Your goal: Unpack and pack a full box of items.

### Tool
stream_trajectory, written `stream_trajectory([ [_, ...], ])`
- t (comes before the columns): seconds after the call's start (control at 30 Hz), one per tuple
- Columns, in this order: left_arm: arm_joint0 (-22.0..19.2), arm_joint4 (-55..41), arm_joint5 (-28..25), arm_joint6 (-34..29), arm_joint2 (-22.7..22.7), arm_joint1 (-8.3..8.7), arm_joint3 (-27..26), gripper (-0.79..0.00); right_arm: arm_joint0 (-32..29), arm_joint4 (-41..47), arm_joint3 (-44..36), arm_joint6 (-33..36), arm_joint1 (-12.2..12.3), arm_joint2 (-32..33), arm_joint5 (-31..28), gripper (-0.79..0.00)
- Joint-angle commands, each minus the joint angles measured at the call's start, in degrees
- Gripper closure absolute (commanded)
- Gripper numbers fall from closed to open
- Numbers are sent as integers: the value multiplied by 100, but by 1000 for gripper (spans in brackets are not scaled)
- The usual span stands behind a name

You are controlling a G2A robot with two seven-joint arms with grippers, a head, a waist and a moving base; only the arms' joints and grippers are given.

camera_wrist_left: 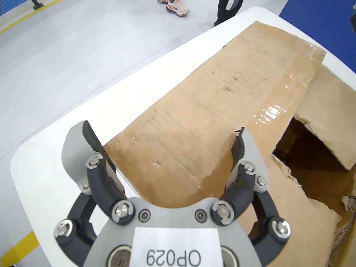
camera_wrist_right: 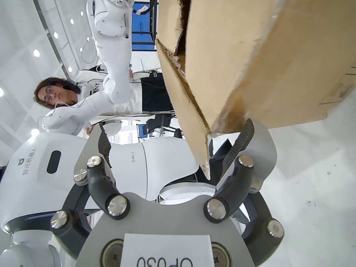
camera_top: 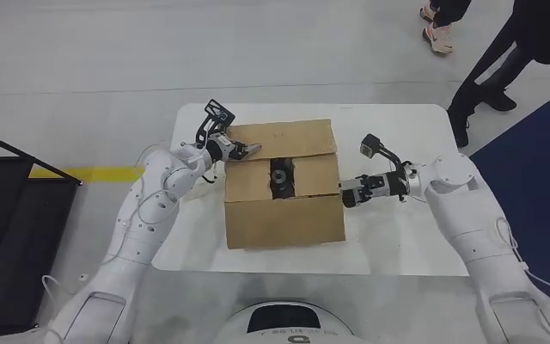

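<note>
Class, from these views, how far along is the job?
Done: nothing visibly unpacked; box flaps mostly folded over, a dark item showing in the gap. In hand: left gripper open over the far flap, right gripper open at a corner. Left: unpacking, repacking.

The left arm (camera_top: 159, 193) is lying stretched forward with the elbow bent, and its wrist (camera_top: 209, 151) is pointing inward toward the robot's right. The left jaws are standing wide apart. The right arm (camera_top: 460, 202) is angling in from the robot's right, with its forearm pointing toward the left. The right jaws are likewise standing spread, with the fingertips (camera_wrist_right: 246, 133) well apart.
</note>
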Motion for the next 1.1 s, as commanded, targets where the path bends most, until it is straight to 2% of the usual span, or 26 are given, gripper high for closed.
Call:
stream_trajectory([
  [0.0,0,0,1,0,0,0,0,-785,7,-262,51,1,54,-108,15,-785],
  [0.1,0,0,1,0,0,0,0,-785,-49,-285,34,1,103,-190,-58,-785],
  [0.33,0,0,1,0,0,0,0,-785,-286,390,-106,1,251,-325,-463,-785],
  [0.53,0,0,1,0,0,0,0,-785,-479,908,-767,1,457,-543,-501,-785],
  [0.8,0,0,1,0,0,0,0,-785,-876,2099,-1291,-172,675,-68,-675,-785],
  [1.07,0,0,1,0,0,0,0,-785,-868,2013,-1362,-404,699,-33,-905,-785],
])
